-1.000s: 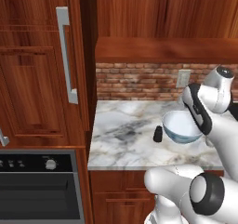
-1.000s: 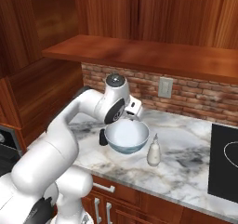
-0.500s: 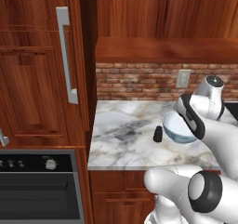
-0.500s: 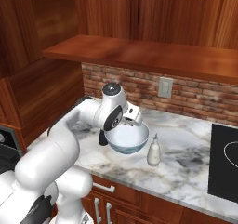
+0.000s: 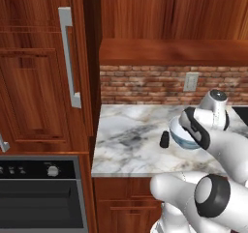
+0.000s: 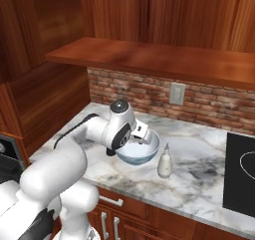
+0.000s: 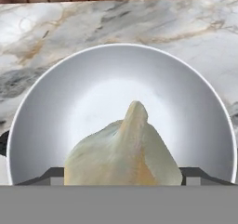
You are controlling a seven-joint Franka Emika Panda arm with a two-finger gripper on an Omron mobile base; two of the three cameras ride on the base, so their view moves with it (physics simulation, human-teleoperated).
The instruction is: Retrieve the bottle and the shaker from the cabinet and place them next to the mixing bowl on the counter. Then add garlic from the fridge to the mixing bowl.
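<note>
White marble counter (image 5: 131, 130) is seen carrying the mixing bowl (image 6: 144, 153), with the dark shaker (image 5: 164, 139) set just beside it on one side and the cream bottle (image 6: 165, 162) just beside it on the other. Above the bowl's white inside (image 7: 93, 102) the gripper (image 7: 123, 174) is held, its fingers clamped on the pale garlic (image 7: 125, 148), which is seen between the dark finger tips (image 7: 51, 174) and is not yet laid in the bowl.
</note>
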